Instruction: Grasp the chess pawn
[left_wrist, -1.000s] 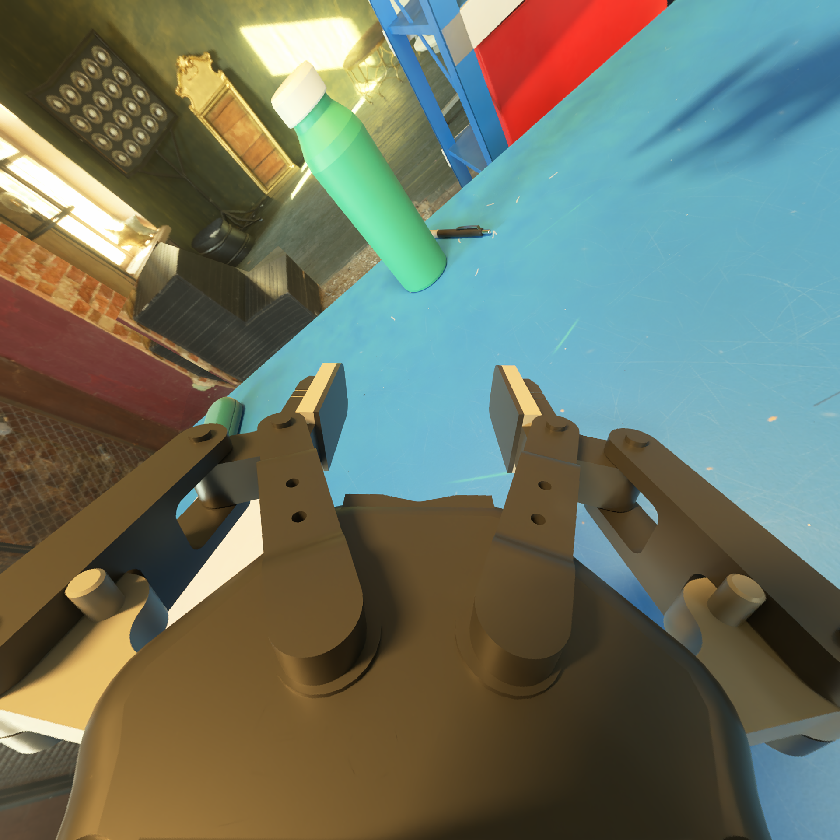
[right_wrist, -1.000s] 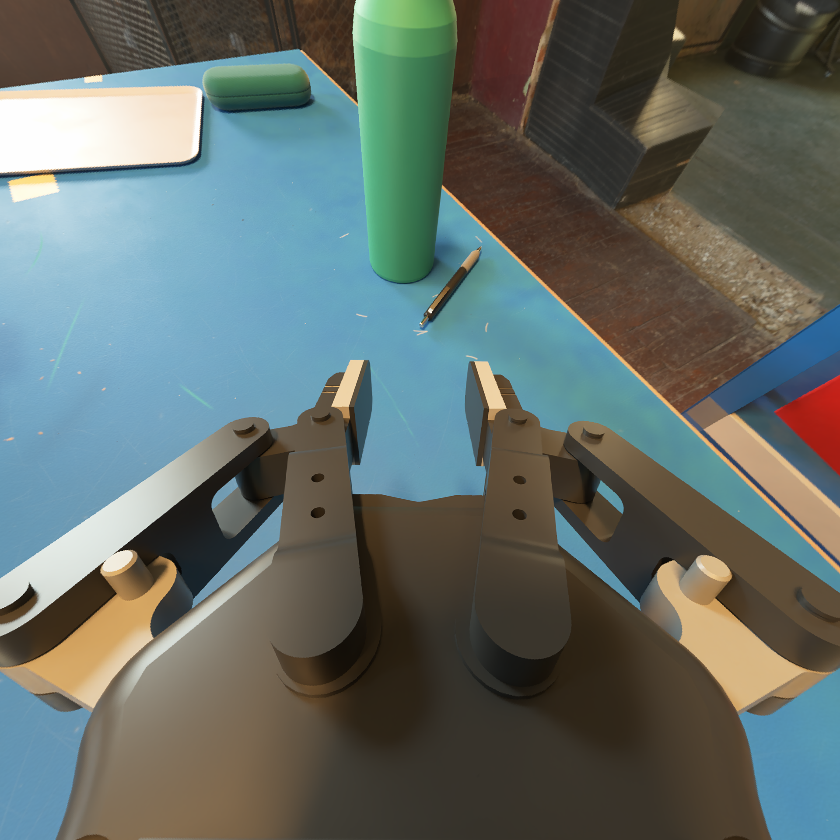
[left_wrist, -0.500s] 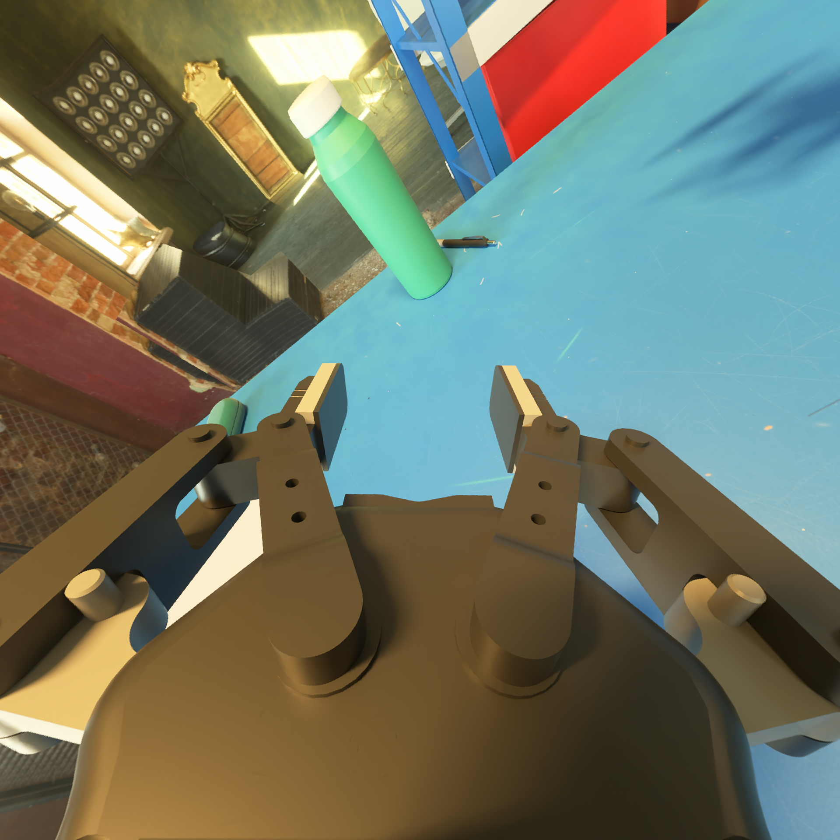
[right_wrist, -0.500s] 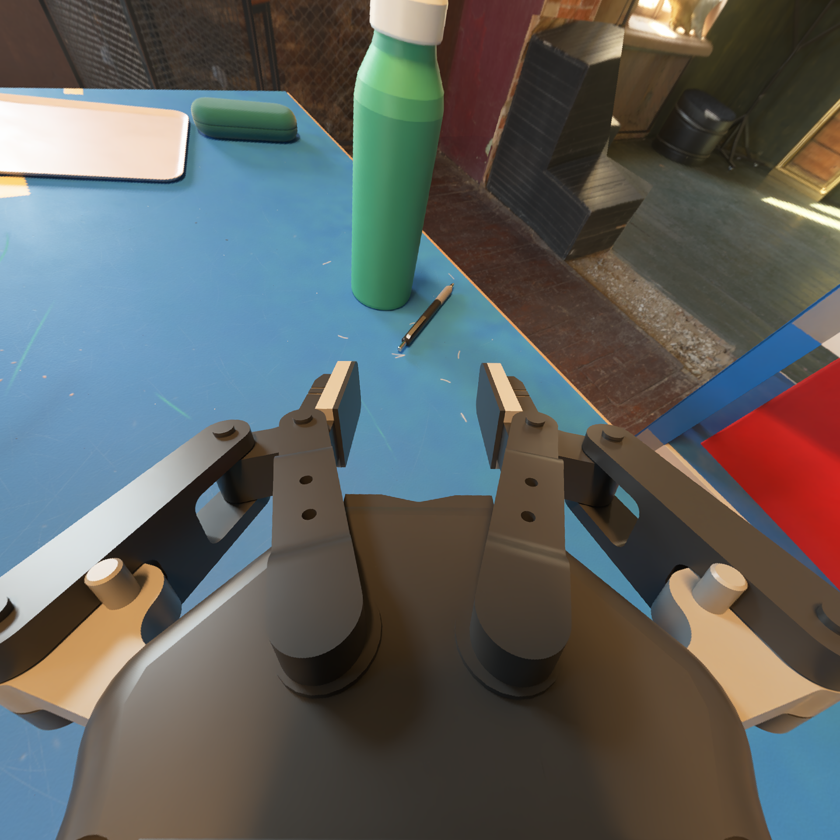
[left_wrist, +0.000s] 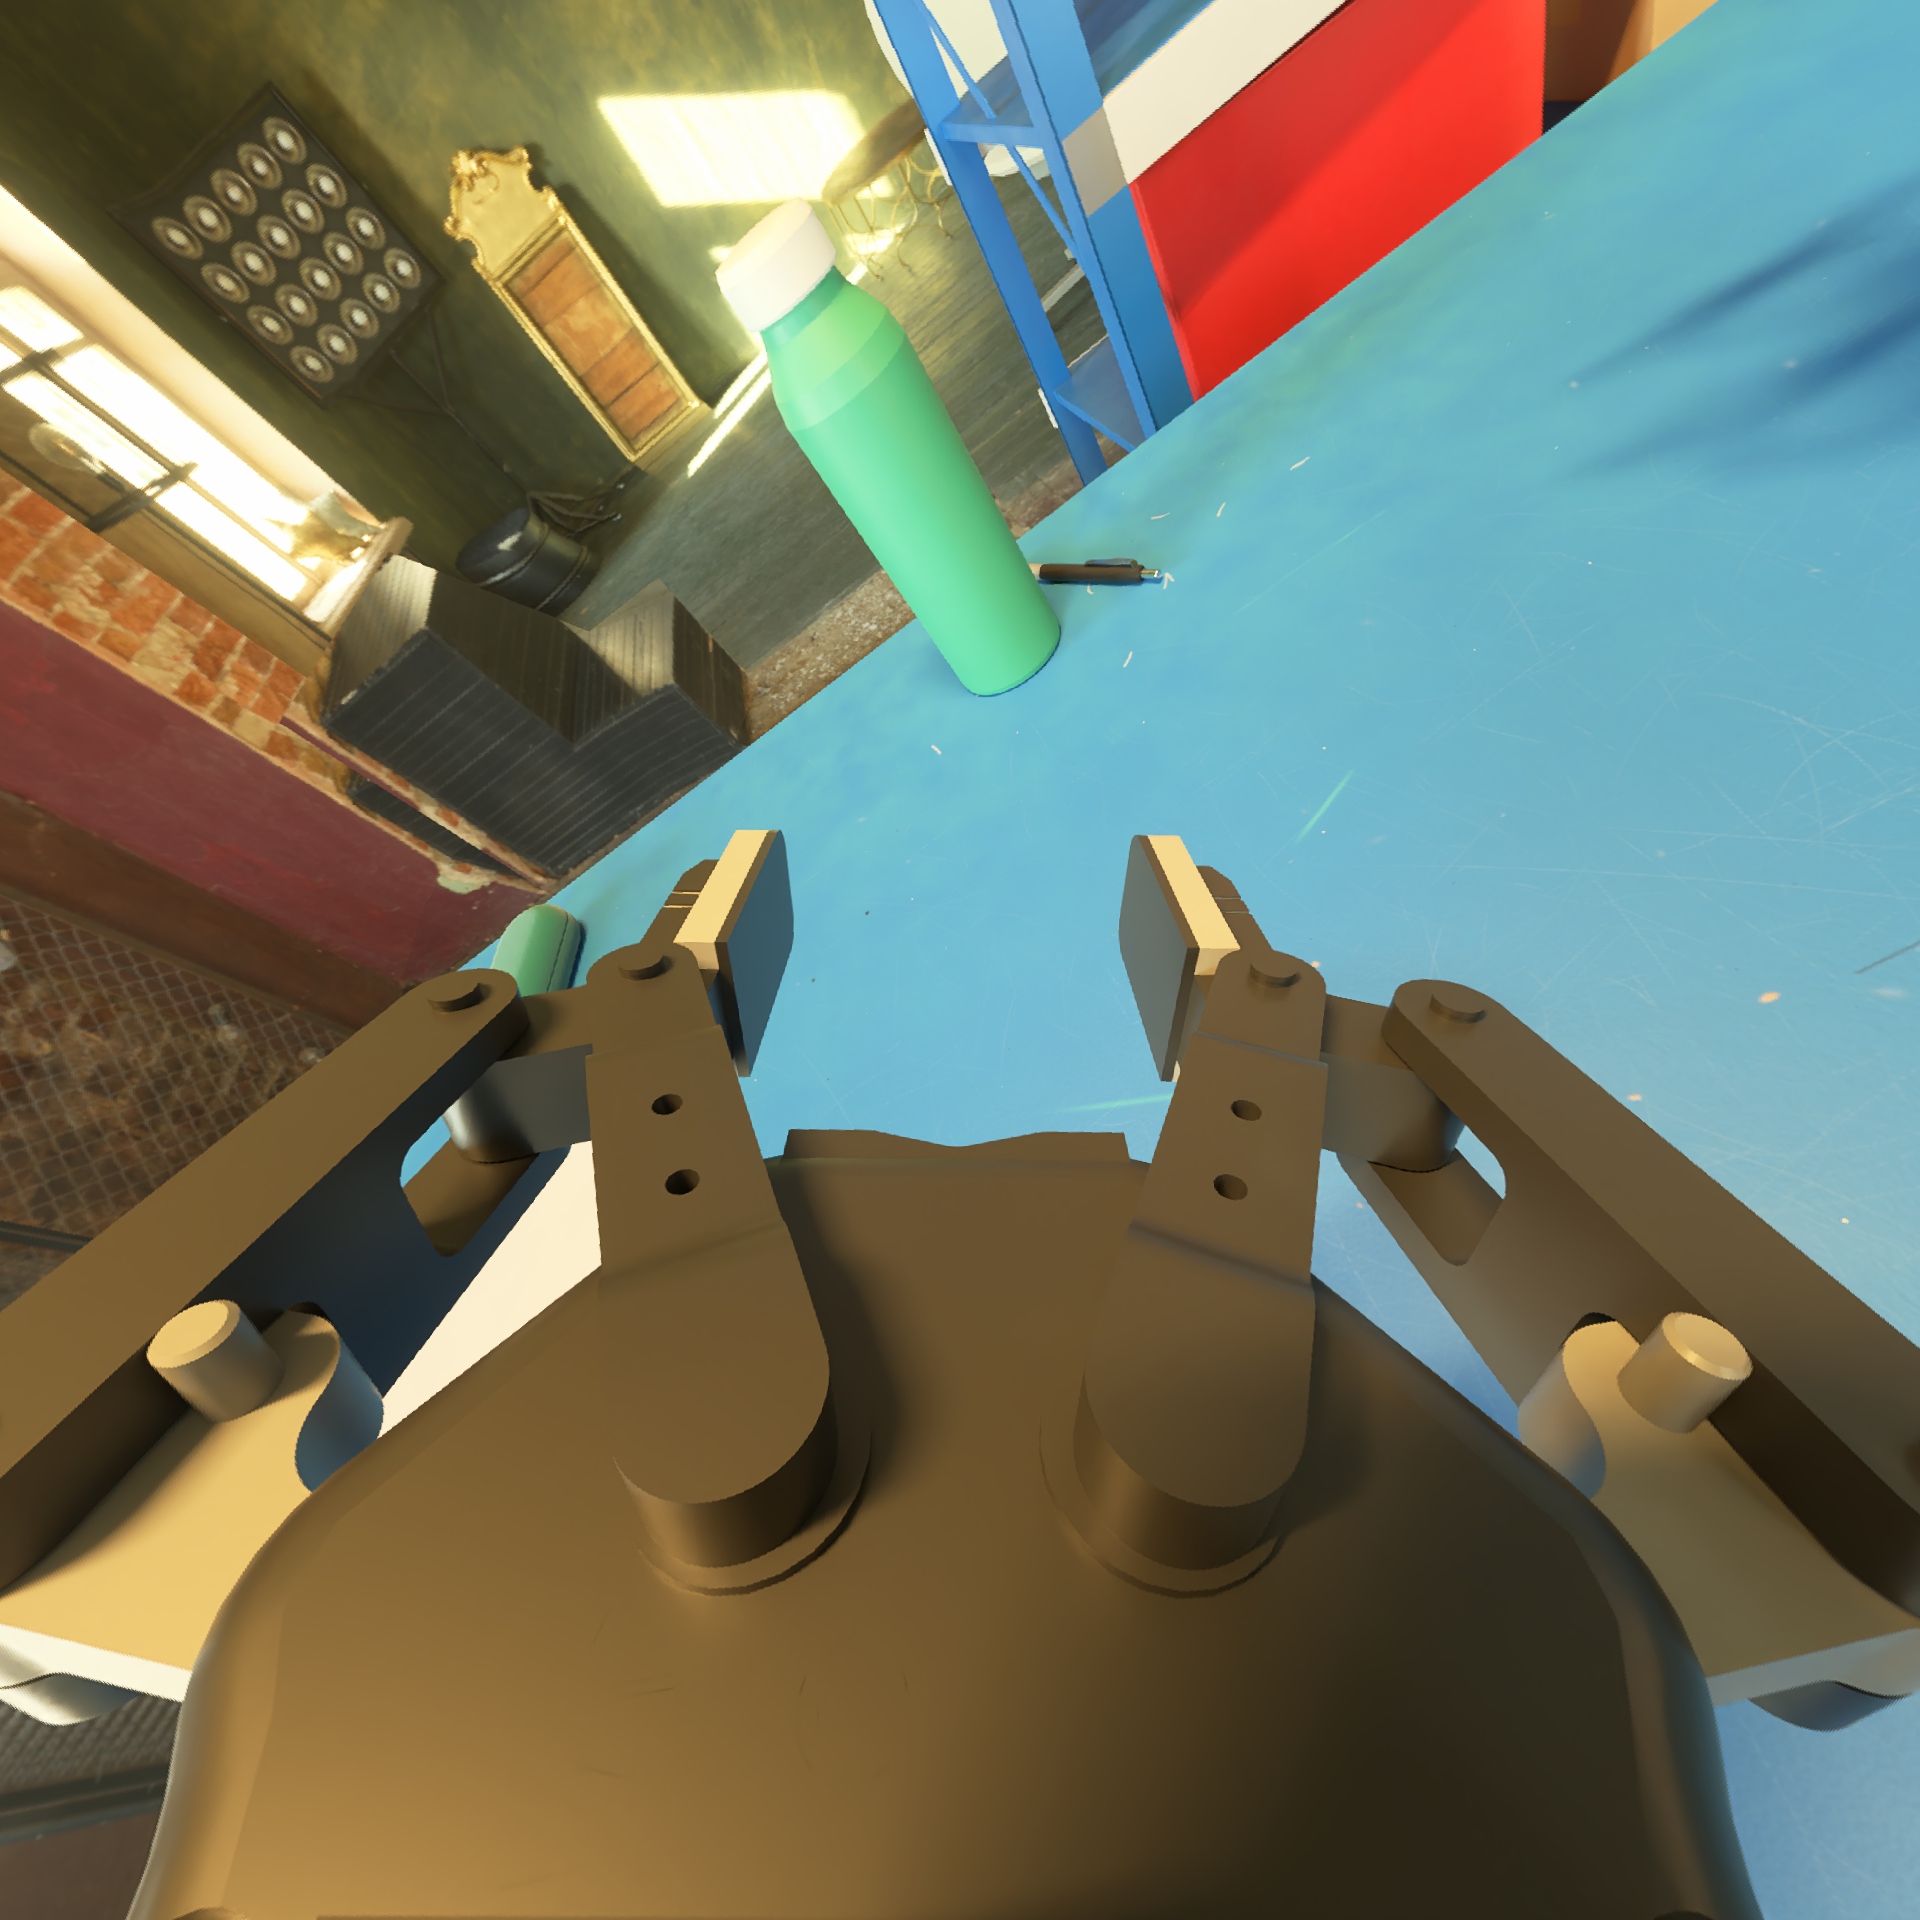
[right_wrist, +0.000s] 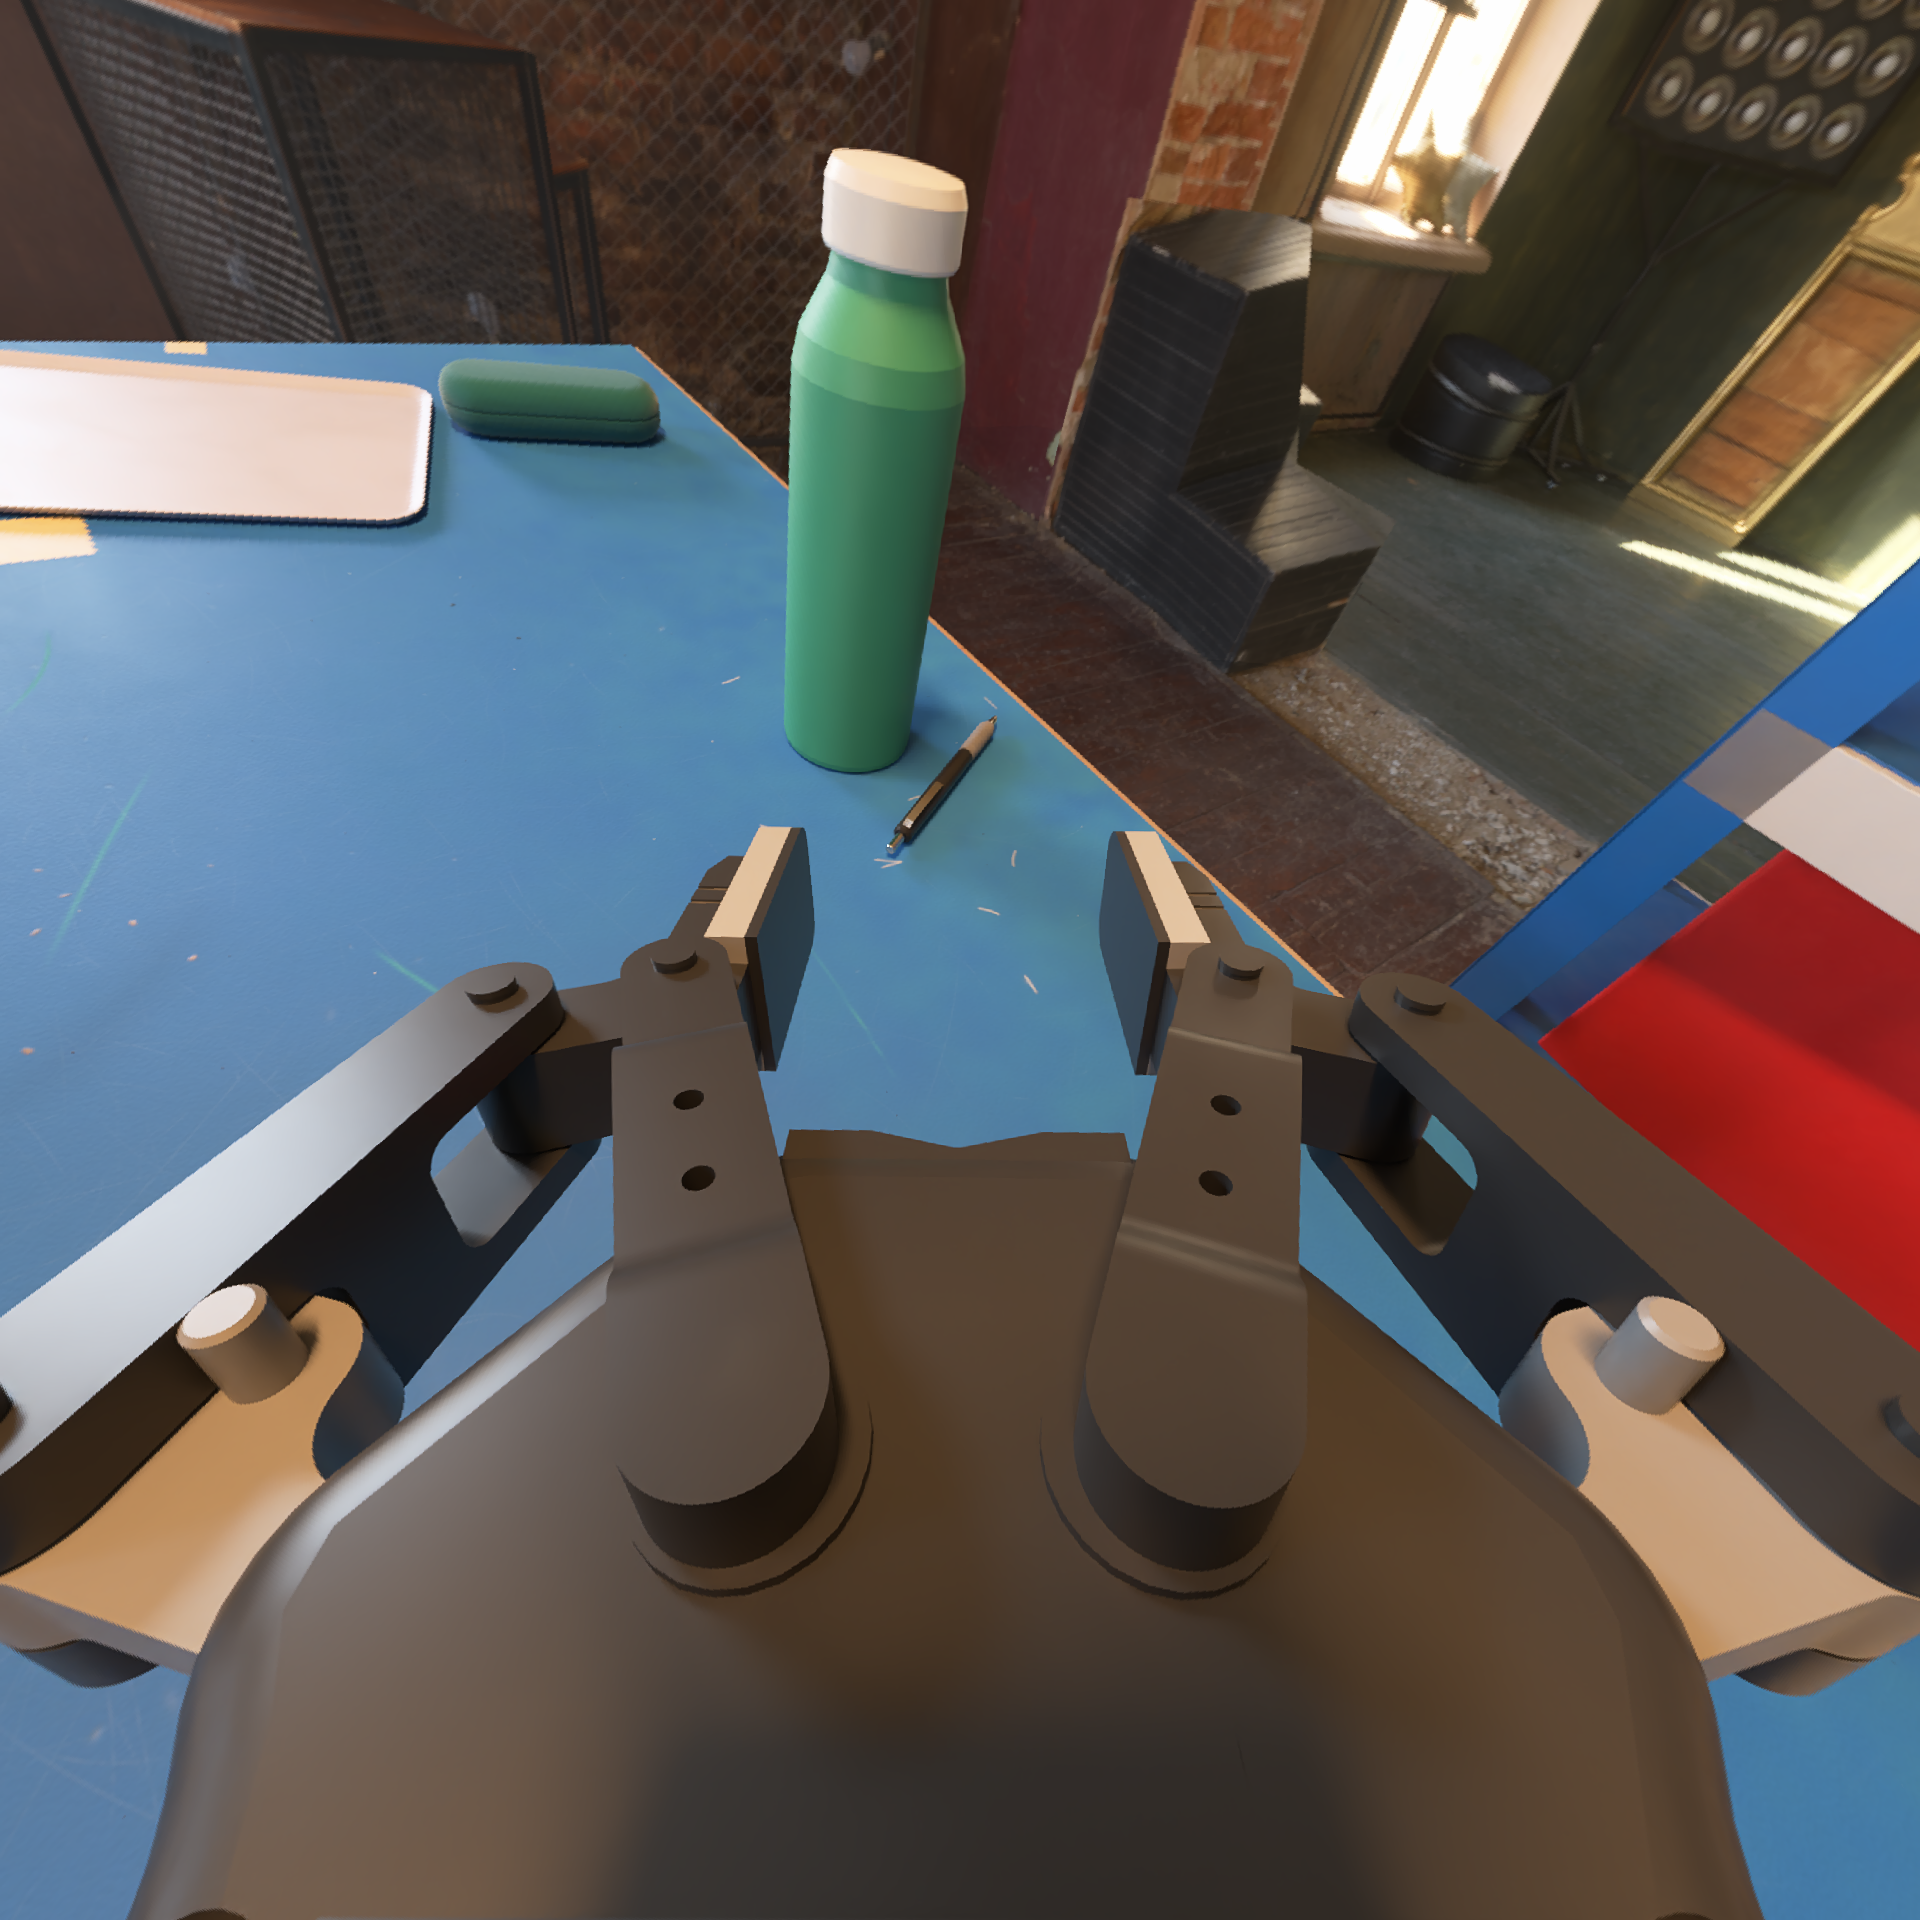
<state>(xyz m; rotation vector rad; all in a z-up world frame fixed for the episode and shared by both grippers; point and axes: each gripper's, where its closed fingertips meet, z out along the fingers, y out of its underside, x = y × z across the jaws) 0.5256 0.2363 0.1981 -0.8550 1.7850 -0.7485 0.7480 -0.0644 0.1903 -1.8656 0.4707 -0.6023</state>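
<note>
No chess pawn shows in either view. My left gripper is open and empty above the blue table. My right gripper is open and empty above the blue table, near its far right edge. A green bottle with a white cap stands beyond the left gripper; it also stands ahead of the right gripper. A black pen lies between the bottle and the right gripper, and shows in the left wrist view.
A white mat and a green case lie at the table's far left in the right wrist view. The case's end peeks beside my left fingers. The table edge runs close to the right gripper. A red and blue rack stands beyond.
The right gripper has opened wider and pulled back and up, so the whole bottle now shows. The left view has drawn slightly away from the bottle. Both stay empty.
</note>
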